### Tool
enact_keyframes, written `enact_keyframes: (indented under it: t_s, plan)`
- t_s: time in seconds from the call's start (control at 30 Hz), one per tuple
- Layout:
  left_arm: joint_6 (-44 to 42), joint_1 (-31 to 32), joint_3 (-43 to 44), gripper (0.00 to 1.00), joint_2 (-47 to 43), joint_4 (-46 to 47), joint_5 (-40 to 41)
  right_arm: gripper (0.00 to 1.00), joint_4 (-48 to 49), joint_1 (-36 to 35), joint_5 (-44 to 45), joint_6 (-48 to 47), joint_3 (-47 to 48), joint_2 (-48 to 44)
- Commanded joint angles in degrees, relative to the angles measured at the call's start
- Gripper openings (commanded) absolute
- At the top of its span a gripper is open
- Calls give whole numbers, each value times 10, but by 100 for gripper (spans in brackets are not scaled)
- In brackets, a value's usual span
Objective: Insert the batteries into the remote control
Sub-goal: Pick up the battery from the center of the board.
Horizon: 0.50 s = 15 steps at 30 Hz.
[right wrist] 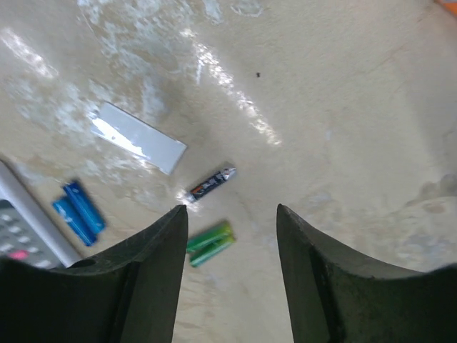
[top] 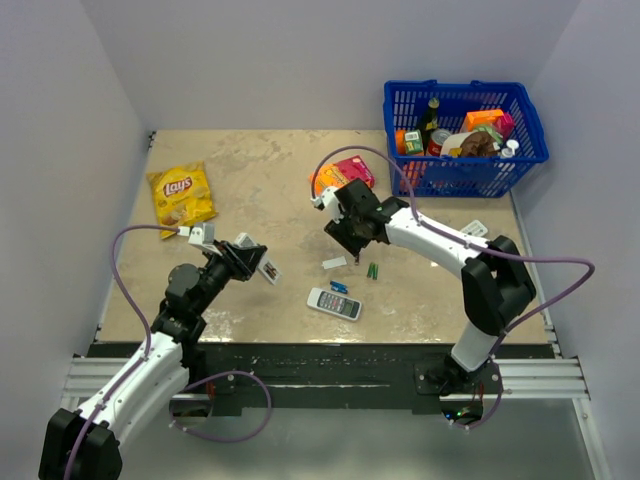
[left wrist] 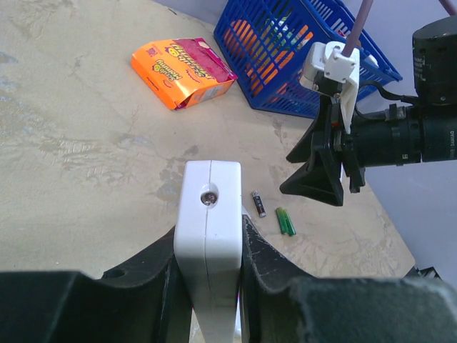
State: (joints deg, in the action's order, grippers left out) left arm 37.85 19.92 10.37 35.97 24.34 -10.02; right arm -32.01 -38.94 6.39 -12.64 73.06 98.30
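**Operator:** Where is the remote control (left wrist: 208, 207)?

**Me:** In my left jaws. They are clamped on its two long sides, a finger (left wrist: 268, 268) pressed against each. Its end face, which has a small round hole in it, points toward my wrist camera. Seen from above, I hold it over the near left part of the table (top: 270, 180).

**Operator:** And your right jaws?

**Me:** They are apart, with nothing between them, hanging over the middle of the table. Through the gap I see a dark battery (right wrist: 211, 184) lying flat on the table, its silvery tip catching the light. It is well apart from the remote control. I can make out other batteries too.

**Operator:** What lies around it?

**Me:** The green pair (right wrist: 209, 243) lies just beside it, side by side. A flat white rectangular piece (right wrist: 139, 137) is near it on the other side. Off to one side are a small blue pair (right wrist: 78, 211) and the edge of a grey-white remote with button rows (right wrist: 21, 229).

**Operator:** Anything farther off?

**Me:** An orange box (left wrist: 182, 70) lies on the table near a blue basket (top: 480, 178) of groceries at the far right corner. A yellow chip bag (top: 181, 195) lies at the far left.
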Motion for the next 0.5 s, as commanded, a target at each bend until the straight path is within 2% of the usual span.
enact_keyframes:
  t_s: [0.0, 0.17, 0.47]
  plan:
    - [-12, 0, -4, 0, -8, 19, 6, 58, -23, 13, 36, -176, 29, -5]
    - [-13, 0, -4, 0, -10, 18, 6, 60, -16, 14, 32, -304, 4, 2]
    - [-12, 1, -4, 0, -11, 17, 4, 62, -37, 18, 6, -399, 18, 47]
